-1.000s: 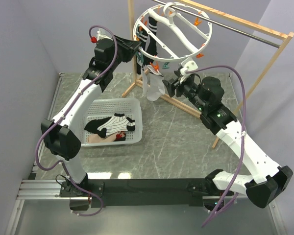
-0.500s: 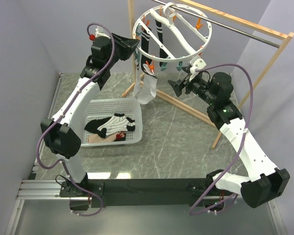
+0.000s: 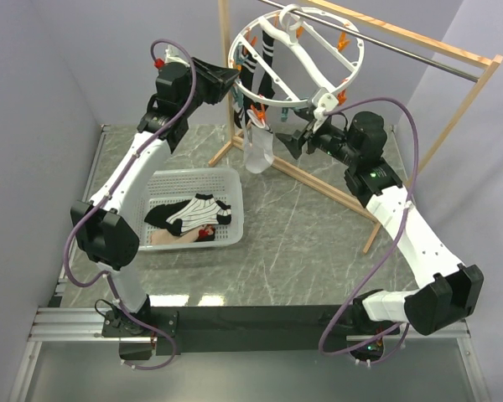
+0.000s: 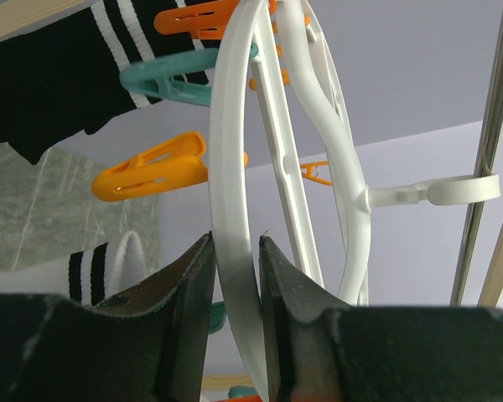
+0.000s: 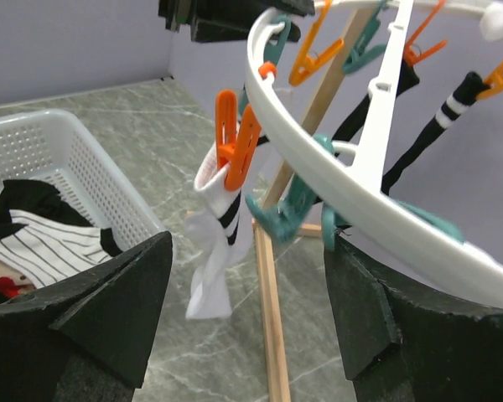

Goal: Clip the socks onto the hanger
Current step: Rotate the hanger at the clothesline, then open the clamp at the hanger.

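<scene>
Left gripper [image 4: 235,276] clamping shut on hanger [image 4: 233,159] rim, far left. Right gripper [image 5: 247,251] gaping wide, holding nothing, sitting just under front rim. White banded sock [image 5: 208,280] hanging from orange clip [image 5: 235,142]. Striped sock [image 3: 203,213] lying in basket [image 3: 235,186], near left.

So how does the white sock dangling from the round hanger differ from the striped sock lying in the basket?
The white fabric sock with a black-banded cuff hangs upright, pinched by an orange clip on the round white plastic hanger; the white sock with thin black stripes lies in the white perforated plastic basket, unclipped. The first is mostly plain, the second finely striped. Both are small, soft socks.
</scene>
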`<action>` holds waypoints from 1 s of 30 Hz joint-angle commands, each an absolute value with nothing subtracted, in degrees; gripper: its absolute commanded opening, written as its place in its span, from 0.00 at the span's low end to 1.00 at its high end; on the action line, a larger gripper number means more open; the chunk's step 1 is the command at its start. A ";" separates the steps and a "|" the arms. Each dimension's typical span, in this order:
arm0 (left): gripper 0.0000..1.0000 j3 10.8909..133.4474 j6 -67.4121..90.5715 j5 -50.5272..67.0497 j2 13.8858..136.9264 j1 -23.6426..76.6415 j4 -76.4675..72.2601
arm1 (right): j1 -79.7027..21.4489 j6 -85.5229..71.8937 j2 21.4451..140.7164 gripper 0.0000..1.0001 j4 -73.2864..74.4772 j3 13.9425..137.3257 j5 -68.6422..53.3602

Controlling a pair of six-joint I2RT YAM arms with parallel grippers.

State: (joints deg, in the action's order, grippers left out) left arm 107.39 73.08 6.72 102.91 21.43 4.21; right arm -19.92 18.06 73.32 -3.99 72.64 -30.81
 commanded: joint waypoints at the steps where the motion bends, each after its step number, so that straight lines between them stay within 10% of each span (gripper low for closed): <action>1: 0.33 110.39 72.07 8.09 102.31 21.09 1.85 | -19.60 18.28 74.09 0.79 -7.82 76.46 -33.13; 30: 0.33 109.78 72.68 8.53 102.39 20.30 0.70 | -20.04 5.63 70.49 0.82 3.69 76.46 -39.11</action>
State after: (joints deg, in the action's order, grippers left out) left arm 107.63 73.10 7.73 102.91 20.49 4.08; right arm -19.97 6.61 70.81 5.98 74.37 -36.42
